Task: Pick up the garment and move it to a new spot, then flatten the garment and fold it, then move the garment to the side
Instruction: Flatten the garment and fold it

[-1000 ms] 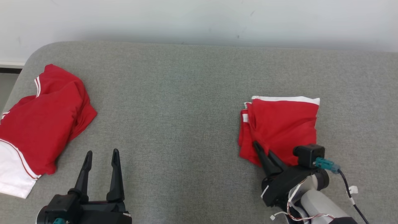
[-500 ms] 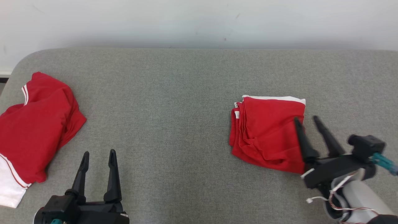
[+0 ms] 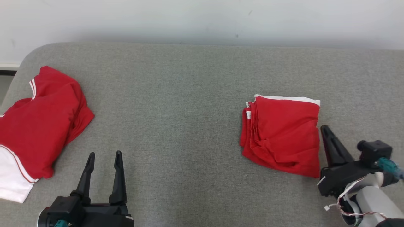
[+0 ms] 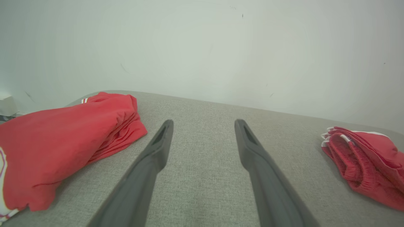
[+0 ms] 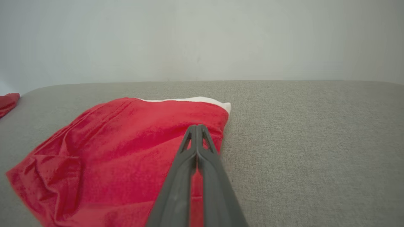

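Garment (image 3: 282, 135) folded, right claw (image 3: 324, 128) pinched empty beside it, left claw (image 3: 104, 154) spread, red heap (image 3: 41, 126) leftward

I find before me a grey woven padded surface (image 3: 189, 94) with a rounded far-left corner, set against a plain white wall (image 3: 126, 19). The wall carries a few small dark specks (image 3: 236, 35). At the surface's left end lies a rumpled red jersey (image 3: 41, 119) in a loose heap. Its white panel (image 3: 11, 179), edged in red piping, is nearest me. A white skirting strip (image 3: 9, 66) shows beyond the corner.
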